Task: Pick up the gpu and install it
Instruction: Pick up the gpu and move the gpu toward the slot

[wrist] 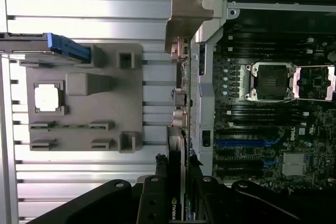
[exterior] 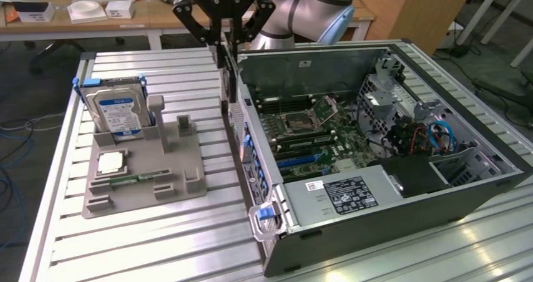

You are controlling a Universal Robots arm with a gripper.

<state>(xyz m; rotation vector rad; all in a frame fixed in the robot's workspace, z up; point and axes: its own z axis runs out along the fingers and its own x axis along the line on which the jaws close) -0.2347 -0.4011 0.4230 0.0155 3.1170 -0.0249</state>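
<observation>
Bright even light, soft glare on the table (exterior: 475, 239).

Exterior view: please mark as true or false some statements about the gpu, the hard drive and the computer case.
1. The gripper is closed on the gpu. True.
2. The hard drive lies flat on the table. False: it stands upright in the grey holder.
3. The computer case is open, and its motherboard can be seen. True.
4. The gpu is already seated in a motherboard slot. False: it hangs in the gripper at the case's rim.
</observation>
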